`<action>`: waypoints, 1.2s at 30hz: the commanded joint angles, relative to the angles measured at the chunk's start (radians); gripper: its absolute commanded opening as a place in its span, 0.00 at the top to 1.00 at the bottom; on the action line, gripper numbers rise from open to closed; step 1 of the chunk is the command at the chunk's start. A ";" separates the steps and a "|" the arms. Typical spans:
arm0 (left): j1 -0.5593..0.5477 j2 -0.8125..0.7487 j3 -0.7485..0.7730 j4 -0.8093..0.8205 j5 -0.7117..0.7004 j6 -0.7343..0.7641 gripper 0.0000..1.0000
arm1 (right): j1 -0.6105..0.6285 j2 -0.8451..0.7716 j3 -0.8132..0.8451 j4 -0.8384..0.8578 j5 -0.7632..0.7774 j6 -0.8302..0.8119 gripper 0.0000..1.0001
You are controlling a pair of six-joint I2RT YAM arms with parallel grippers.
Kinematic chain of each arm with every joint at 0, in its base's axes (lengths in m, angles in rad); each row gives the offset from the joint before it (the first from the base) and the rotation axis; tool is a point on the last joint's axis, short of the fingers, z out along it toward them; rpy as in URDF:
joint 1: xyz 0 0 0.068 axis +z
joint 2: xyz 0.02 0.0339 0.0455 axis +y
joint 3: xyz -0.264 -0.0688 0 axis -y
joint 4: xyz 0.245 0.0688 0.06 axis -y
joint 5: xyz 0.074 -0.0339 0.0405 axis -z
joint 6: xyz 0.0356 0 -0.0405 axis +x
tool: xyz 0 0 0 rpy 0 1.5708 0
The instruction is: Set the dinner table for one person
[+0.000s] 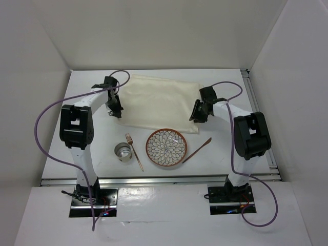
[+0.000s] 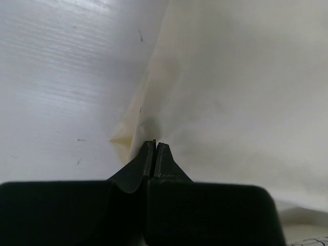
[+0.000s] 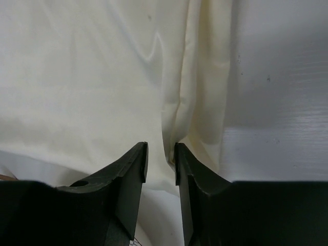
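The cream cloth (image 1: 161, 105) lay at 12 o'clock on the white bench (image 1: 87, 97); soft and light, best taken at its near corners. Left gripper (image 2: 155, 146) jaws pinched its edge; right gripper (image 3: 161, 160) jaws stood narrowly apart. Plate (image 1: 166, 148), fork (image 1: 134, 150), cup (image 1: 123, 151) and knife (image 1: 197, 150) crowded 6 o'clock.

Plain white walls (image 1: 154, 31) enclose the scene on three sides.

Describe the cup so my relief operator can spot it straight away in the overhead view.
Start at the white table and find the patterned plate near its front edge. Left of the plate lies a copper fork, and just left of that stands the cup. It is the only small, round, shiny metal thing there, close to the left arm.
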 commanded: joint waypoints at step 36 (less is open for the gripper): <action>0.014 0.040 -0.125 -0.079 -0.069 -0.094 1.00 | 0.053 0.049 -0.136 0.024 0.136 0.132 1.00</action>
